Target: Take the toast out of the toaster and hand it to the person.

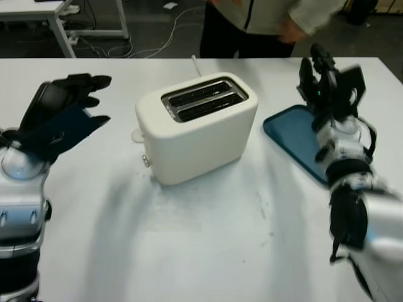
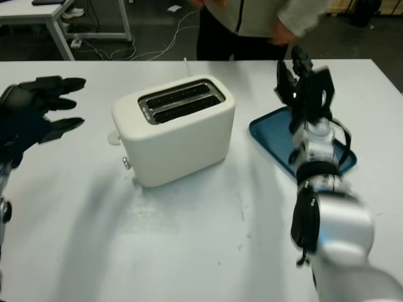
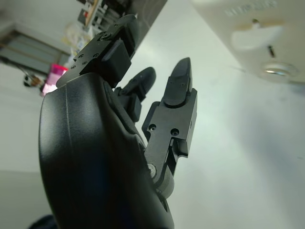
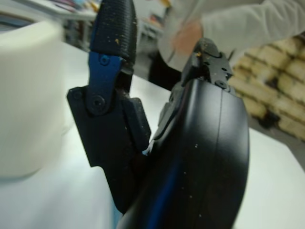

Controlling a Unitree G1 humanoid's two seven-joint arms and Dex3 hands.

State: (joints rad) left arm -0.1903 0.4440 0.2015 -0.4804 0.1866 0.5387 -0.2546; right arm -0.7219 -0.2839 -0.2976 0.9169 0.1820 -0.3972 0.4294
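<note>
White table: wide bare stretch in front, room both sides of the cream two-slot toaster mid-table; no toast seen in its slots. Person in pale jacket at far edge. Blue flat tray right of toaster. Left hand raised left, open, empty. Right hand above tray, fingers: open.

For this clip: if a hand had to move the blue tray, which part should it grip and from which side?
Best bet is the blue tray's raised rim at the corner nearest the toaster, pinched from above. The tray lies flat on the table, so only the lip gives purchase. The open right hand hovers over its far side; the open left hand is left of the toaster.
</note>
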